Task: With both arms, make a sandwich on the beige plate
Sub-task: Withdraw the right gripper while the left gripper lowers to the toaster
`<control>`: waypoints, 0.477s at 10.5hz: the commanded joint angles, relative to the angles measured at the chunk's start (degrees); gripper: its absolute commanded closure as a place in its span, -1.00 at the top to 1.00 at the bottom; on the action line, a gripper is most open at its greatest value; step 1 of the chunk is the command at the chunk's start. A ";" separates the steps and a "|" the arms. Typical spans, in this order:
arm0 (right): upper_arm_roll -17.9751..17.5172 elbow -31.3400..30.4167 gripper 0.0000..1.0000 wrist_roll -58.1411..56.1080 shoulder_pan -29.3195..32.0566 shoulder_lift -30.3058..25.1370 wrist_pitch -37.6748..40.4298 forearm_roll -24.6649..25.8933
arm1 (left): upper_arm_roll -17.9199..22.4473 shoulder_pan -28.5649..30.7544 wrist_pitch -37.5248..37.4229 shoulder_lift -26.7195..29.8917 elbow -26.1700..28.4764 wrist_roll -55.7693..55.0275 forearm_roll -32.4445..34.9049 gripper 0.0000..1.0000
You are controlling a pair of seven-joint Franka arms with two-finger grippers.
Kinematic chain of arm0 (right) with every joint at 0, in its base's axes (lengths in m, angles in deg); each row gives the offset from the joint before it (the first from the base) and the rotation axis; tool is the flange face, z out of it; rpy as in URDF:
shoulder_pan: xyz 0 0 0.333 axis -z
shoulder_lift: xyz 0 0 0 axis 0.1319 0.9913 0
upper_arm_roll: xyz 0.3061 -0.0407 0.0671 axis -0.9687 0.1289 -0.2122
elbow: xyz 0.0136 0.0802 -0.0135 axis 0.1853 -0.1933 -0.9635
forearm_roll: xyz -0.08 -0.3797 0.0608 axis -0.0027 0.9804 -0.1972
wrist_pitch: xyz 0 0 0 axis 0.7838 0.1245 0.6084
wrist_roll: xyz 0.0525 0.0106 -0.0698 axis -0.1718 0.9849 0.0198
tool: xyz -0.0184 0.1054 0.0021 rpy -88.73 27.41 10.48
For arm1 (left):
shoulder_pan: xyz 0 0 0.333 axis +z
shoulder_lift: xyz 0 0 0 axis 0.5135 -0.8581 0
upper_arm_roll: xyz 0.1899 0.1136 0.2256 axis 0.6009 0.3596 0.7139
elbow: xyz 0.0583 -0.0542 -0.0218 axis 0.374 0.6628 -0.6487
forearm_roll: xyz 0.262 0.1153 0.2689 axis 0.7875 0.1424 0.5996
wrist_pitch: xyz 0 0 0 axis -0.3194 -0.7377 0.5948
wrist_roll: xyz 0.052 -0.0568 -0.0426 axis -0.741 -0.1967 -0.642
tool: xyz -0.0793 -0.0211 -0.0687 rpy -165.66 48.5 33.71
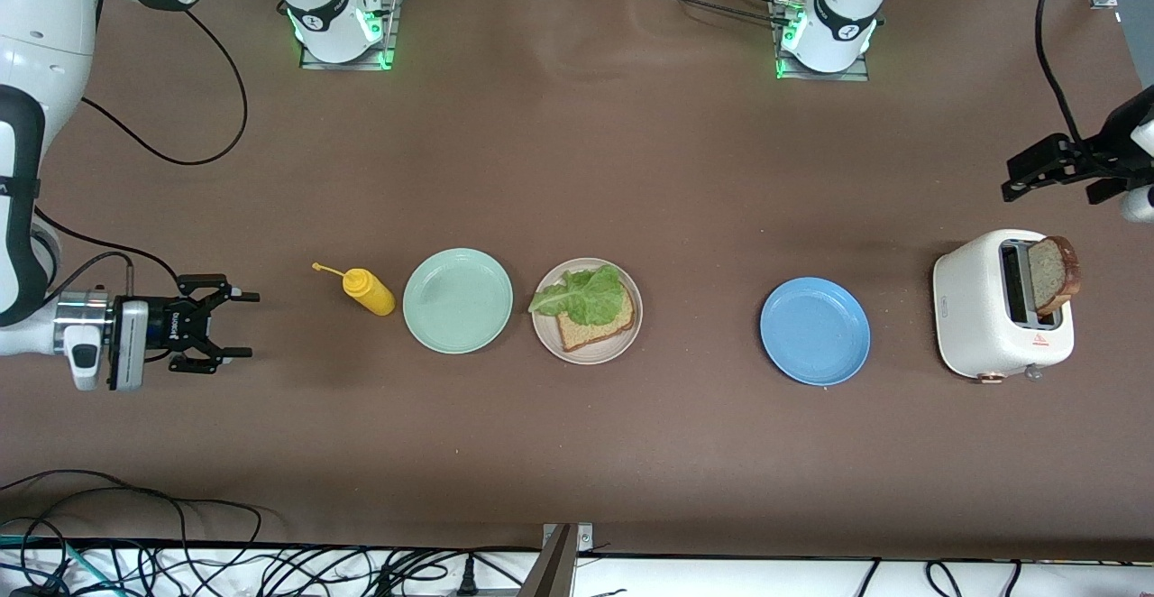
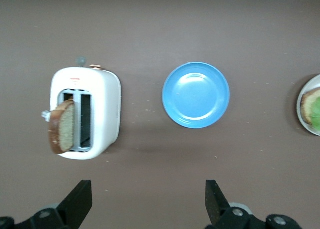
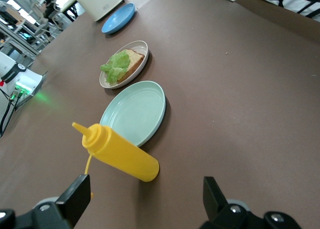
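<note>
The beige plate holds one brown toast slice with a green lettuce leaf on top of it. A second toast slice stands up out of the white toaster at the left arm's end. My left gripper hangs open above the table beside the toaster; its wrist view shows the toaster, that toast and the beige plate's edge. My right gripper is open and empty, low over the table at the right arm's end, facing the yellow bottle.
The yellow squeeze bottle stands upright next to a mint-green plate, which sits beside the beige plate. A blue plate lies between the beige plate and the toaster. Cables run along the table's near edge.
</note>
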 commanded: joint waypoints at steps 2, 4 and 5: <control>0.11 2.30 1.00 18.51 -3.40 -4.75 0.80 11.28 | -0.31 2.14 0.23 -1.46 -0.95 1.32 1.89 1.00; 0.19 2.30 1.00 26.96 -4.90 -6.61 0.54 18.23 | -0.22 3.81 0.84 -2.60 -0.51 4.65 2.06 1.00; 0.11 2.30 1.00 31.00 -5.77 -7.74 0.80 22.18 | -0.22 5.56 1.98 -3.39 -0.07 6.92 1.97 1.00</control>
